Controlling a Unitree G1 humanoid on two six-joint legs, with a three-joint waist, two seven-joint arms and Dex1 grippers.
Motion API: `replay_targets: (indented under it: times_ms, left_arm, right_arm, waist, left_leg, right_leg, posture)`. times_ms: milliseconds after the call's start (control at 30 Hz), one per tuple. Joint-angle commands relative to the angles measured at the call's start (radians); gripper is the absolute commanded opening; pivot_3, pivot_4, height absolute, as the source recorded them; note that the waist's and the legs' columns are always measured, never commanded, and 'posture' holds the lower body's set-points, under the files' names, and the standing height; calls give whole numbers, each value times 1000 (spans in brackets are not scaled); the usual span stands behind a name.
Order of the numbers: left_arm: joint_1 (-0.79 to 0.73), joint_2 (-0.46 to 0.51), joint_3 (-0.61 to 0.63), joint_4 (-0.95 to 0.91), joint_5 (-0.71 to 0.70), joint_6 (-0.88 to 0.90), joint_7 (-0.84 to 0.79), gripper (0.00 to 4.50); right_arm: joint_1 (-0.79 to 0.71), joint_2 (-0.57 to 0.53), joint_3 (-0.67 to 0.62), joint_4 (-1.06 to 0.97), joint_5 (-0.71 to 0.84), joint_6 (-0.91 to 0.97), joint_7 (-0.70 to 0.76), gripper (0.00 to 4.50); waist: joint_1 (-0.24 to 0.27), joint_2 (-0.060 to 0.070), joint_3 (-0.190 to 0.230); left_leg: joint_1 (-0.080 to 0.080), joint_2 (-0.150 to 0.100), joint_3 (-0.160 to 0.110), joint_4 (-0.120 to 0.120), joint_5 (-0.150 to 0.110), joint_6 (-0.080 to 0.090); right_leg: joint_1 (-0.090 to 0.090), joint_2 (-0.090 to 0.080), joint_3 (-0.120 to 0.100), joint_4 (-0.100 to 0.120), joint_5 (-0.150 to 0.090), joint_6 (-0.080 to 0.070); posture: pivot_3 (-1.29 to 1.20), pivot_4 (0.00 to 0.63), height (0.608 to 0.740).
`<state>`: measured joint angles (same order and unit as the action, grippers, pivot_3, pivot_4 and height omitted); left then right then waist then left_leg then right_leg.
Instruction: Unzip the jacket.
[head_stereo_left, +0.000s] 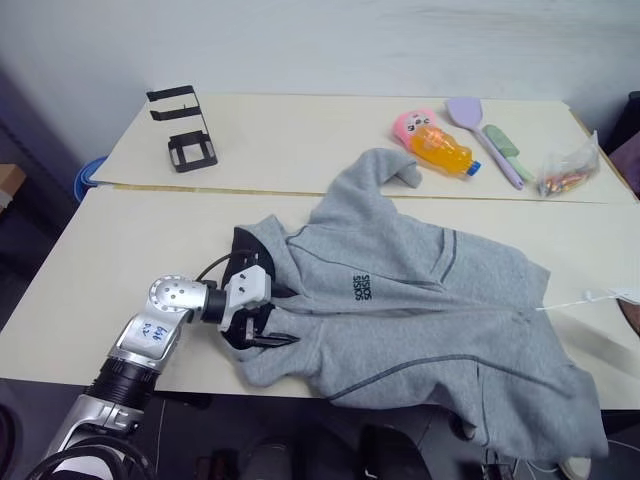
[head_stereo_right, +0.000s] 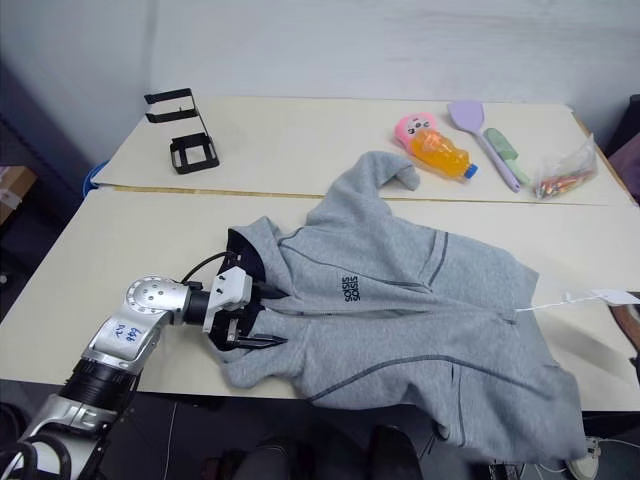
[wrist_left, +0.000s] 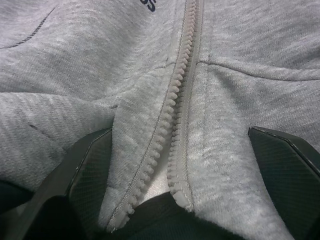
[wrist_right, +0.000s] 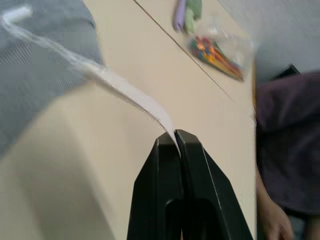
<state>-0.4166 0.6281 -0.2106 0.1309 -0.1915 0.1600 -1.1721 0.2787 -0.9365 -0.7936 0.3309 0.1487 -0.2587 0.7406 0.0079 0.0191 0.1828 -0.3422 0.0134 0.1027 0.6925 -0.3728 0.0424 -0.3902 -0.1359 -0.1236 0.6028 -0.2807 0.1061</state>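
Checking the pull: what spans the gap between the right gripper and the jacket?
A thin white strip, pinched in the right gripper, runs to the jacket; right wrist view.

Looks like a lab or test room rather than a home. Two plain beige desks (head_stereo_left: 150, 260) pushed together against a bare white wall (head_stereo_left: 330, 45), strewn with unrelated props: black wire stand (head_stereo_left: 183, 128), orange bottle (head_stereo_left: 443, 152), purple spatula (head_stereo_left: 482, 135), bagged crayons (head_stereo_left: 570, 170).

Light grey hooded fleece jacket (head_stereo_left: 420, 300), one item: spread front-up across the beige surface (head_stereo_left: 130, 260), hem overhanging the near edge. Dark hood lining, thin dark seam lines, small dark chest logo. Pale zipper (wrist_left: 172, 125) parted at the collar, closed further along.
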Motion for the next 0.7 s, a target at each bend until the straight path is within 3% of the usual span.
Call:
replay_targets:
  times_ms: [33,133,367,567,700]
  left_arm:
    - [60,27,-48,56,56,66,-1,4500]
    - [57,28,-48,63,61,60,8,4500]
    - [73,37,-56,46,64,47,11,4500]
    - [95,57,-54,44,71,42,9,4500]
    - [101,62,-46,48,73,42,22,4500]
  right_arm:
    - [-28,-103,-56,228,-100,-109,-169,22]
    - [-78,-176,-15,391,-170,-144,-322,22]
    - [-275,-290,125,594,-238,-196,-495,22]
    - [-383,-355,217,696,-268,-209,-587,22]
    - [-400,-384,229,785,-238,-145,-562,22]
  waist:
    - [-9,2,-1]
    - [-13,5,-3]
    - [-15,10,-5]
    - [-14,12,-6]
    - [-14,12,-6]
  left_leg:
    - [3,-1,3,-3,0,0]
    - [9,-1,6,-10,1,-2]
    - [9,0,9,-10,2,-3]
    - [8,0,9,-10,2,-4]
    - [8,0,9,-10,2,-4]
  right_leg:
    - [0,-1,3,0,0,0]
    - [0,-1,6,0,-1,-1]
    - [-1,0,9,1,-1,-1]
    - [-2,1,9,0,-1,-2]
    - [-2,1,9,-1,-1,-2]
  posture:
    - [0,150,740]
    - [0,150,740]
    - [0,150,740]
    - [0,150,740]
    - [0,150,740]
